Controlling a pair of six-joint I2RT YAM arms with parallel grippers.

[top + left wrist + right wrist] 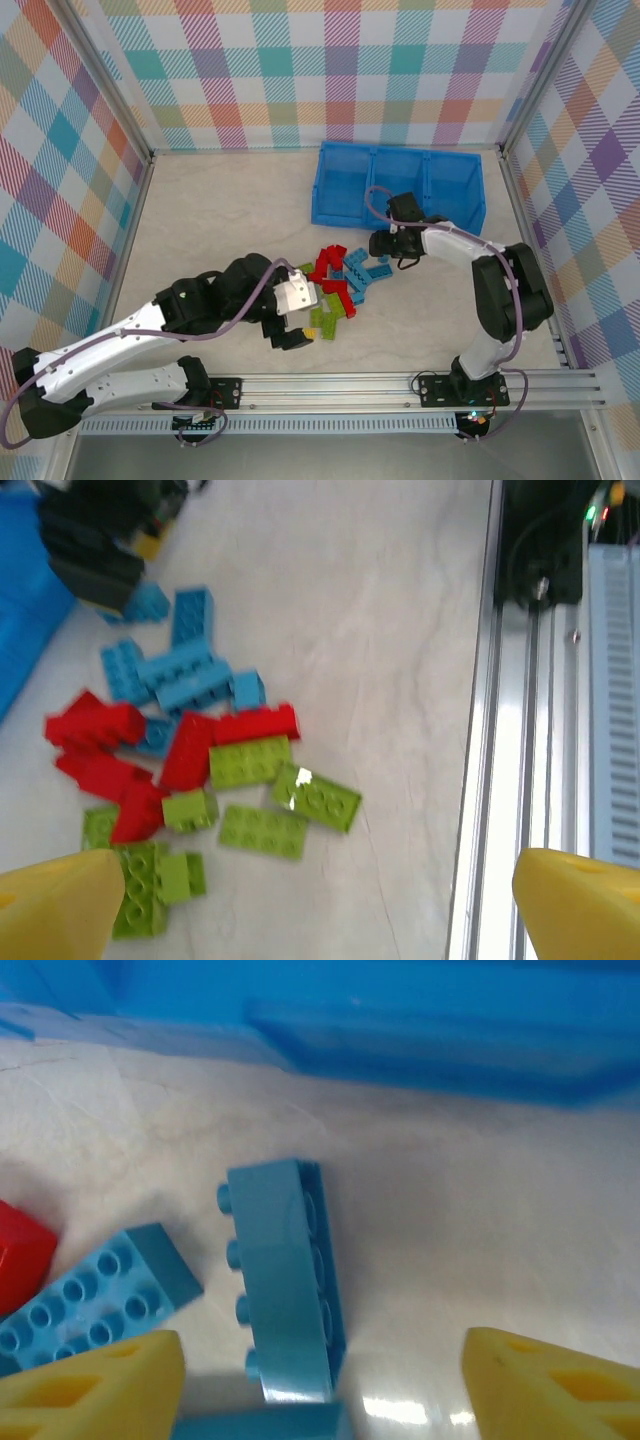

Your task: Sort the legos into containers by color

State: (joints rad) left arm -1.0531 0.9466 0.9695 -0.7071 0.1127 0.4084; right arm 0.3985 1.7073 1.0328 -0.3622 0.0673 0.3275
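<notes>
The legos (335,288) are heaped loose on the desk (220,220), just in front of the blue tray (400,190), which is set toward the far right. None of the pile is seen inside the tray's compartments. In the left wrist view the heap is sorted roughly by colour: light blue bricks (180,665) lie farthest away, red ones (120,750) in the middle and lime green ones (260,800) nearest. The left fingers (60,905) are spread wide above the near edge of the pile, and nothing is held between them. The right fingers (555,1385) are also apart. One light blue brick (285,1280), tipped on its side with its studs to the left, is framed between them and is touched by neither. A second light blue brick (95,1300) lies studs up just beside it, and the tray wall is seen close behind.
</notes>
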